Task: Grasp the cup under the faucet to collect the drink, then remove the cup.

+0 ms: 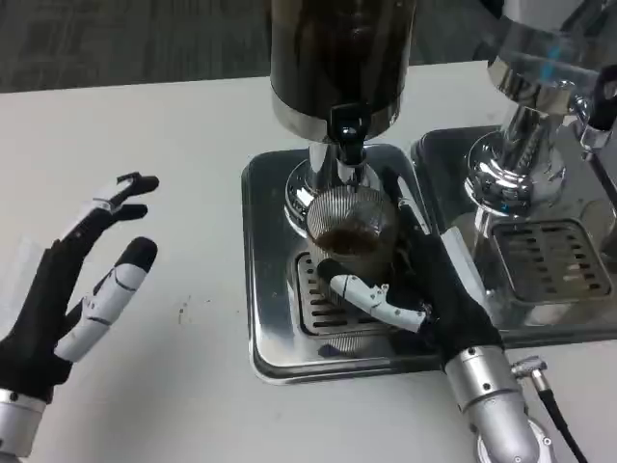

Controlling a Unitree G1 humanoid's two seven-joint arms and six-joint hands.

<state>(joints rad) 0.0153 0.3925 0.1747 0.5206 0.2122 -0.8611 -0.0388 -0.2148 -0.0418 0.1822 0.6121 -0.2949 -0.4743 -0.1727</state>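
1. We see a white table (193, 116) carrying two drink dispensers side by side, each standing on a shiny metal drip tray.
2. The nearer-centre dispenser (339, 58) has a dark tank; its contents cannot be judged through the dark wall. A black faucet (347, 130) projects from its chrome base.
3. Directly below the faucet stands the cup (352, 227), a clear ribbed tumbler, upright on the slotted grate of the left drip tray (265, 289). We see a shallow layer of brown drink in it, well short of the rim.
4. The right hand (415, 280) reaches in from the near right. Its black-and-white fingers (371, 294) wrap around the near side of the cup, with other fingers running up the cup's right side; the hand grips the cup while it rests on the grate.
5. The left hand (82, 280) lies at the near left, well apart from the tray. Its fingers are spread and extended, palm turned toward the right, and it holds nothing.
6. At the far right we see the second dispenser (535, 106), with a clear tank and chrome column, above its own right drip tray (453, 154); what its tank holds we cannot tell.
7. A black cable (559, 424) runs beside the right forearm at the near right edge.
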